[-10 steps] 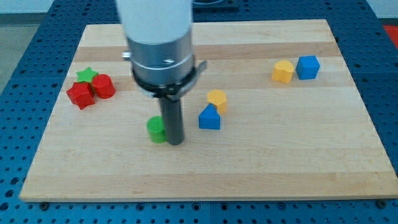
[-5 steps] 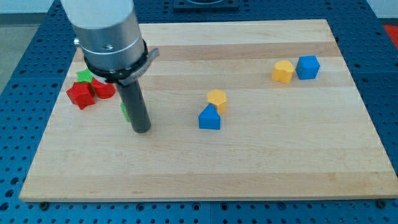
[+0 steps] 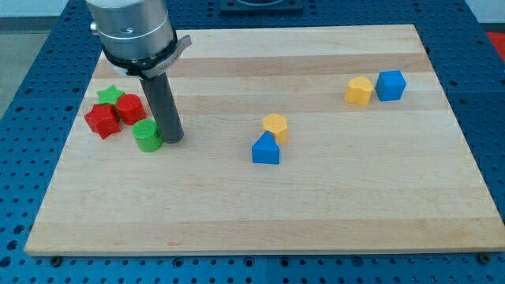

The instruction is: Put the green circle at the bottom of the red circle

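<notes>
The tip point(image 3: 173, 140) touches the right side of the green circle point(image 3: 147, 136), which sits just below the red circle point(image 3: 131, 109); the rod holds nothing. Risk: any further leftward push would likely drive the green circle past its spot or into the red star point(image 3: 102, 121). No containers present.

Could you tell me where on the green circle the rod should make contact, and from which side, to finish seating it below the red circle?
No gripping is possible, only pushing. The green circle is a short upright cylinder, so press low on its curved side wall. My tip sits against its right side; the red circle lies just up and left. A slight nudge from the view's right looks best, aimed through its centre so it does not roll aside.
</notes>
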Robot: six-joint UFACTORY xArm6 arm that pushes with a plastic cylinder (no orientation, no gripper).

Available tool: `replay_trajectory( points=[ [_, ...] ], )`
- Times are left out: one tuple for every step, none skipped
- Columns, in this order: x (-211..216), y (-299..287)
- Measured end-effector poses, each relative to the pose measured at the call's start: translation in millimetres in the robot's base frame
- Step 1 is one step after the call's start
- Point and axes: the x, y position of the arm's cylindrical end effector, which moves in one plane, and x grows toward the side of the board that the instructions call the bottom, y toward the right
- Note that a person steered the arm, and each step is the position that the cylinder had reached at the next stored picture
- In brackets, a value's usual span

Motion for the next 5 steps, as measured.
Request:
replay_trajectory(
  points=[
    [11,-2],
    [18,-9],
    [17,-28],
    [14,-46],
    [12,-60]
  ],
)
